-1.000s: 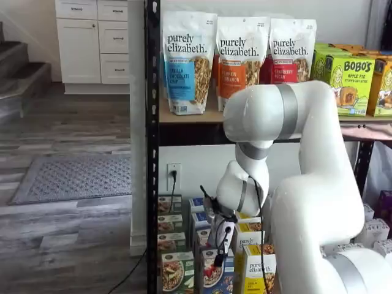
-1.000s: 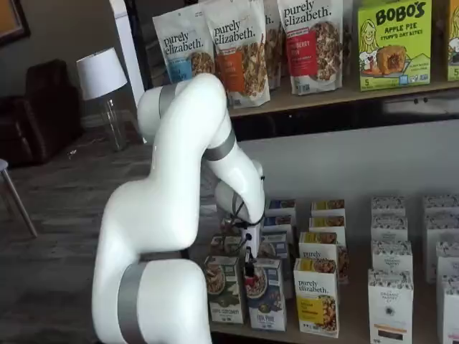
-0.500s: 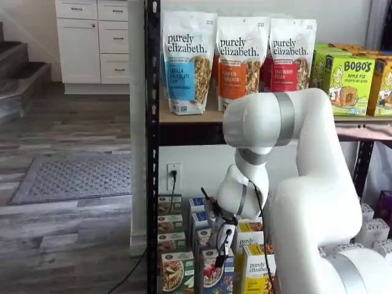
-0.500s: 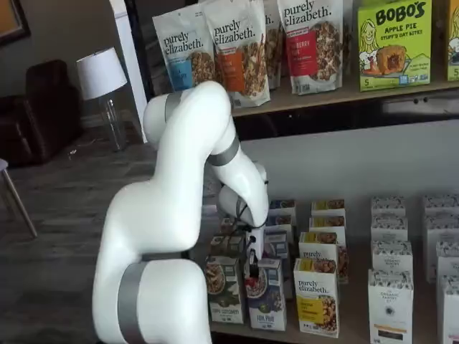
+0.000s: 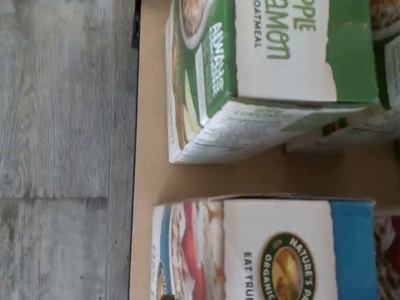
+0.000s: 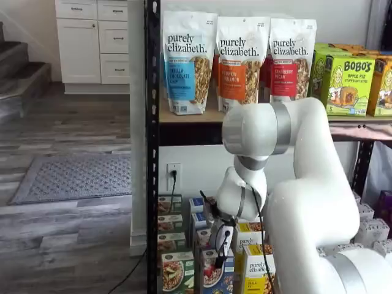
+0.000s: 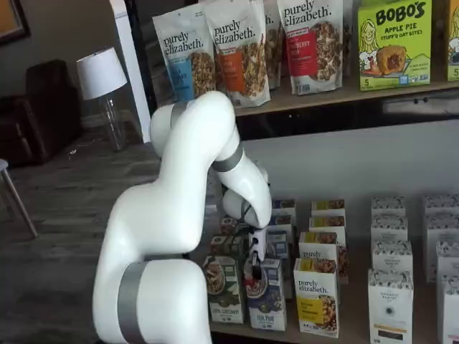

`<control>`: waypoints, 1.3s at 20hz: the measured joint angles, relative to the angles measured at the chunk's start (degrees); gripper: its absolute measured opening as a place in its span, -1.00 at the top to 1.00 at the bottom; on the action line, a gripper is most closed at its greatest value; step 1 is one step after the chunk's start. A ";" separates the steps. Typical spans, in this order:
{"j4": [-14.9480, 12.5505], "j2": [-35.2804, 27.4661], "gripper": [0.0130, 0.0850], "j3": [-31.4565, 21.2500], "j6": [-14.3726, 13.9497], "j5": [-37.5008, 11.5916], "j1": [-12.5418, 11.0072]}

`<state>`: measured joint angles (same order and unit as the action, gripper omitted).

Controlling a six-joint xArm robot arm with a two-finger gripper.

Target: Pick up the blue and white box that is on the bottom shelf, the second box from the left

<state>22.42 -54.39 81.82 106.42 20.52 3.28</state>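
Note:
The blue and white box (image 7: 267, 299) stands upright at the front of the bottom shelf (image 7: 344, 331), between a green-fronted box (image 7: 224, 288) and a yellow "purely elizabeth" box (image 7: 316, 297). It also shows in a shelf view (image 6: 212, 277) and in the wrist view (image 5: 281, 250), where its white and blue top is close below the camera. My gripper (image 7: 252, 269) hangs right at the box's top front edge, and its black fingers show in a shelf view (image 6: 219, 260). No gap between the fingers shows, and I cannot tell whether they touch the box.
The green box (image 5: 262, 75) stands close beside the target across a narrow strip of tan shelf board (image 5: 147, 178). More rows of boxes stand behind. Tall granola bags (image 6: 188, 61) and BOBO'S boxes (image 7: 393, 43) fill the shelf above. A black steel post (image 6: 152, 184) is at left.
The arm has leaned further in toward the shelf and the gripper has sunk slightly, closer onto the top of the blue and white box. The boxes have not moved.

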 joint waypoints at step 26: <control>-10.37 -2.85 -1.00 1.69 -8.75 2.43 -0.43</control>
<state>12.05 -57.24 83.50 97.67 22.95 2.84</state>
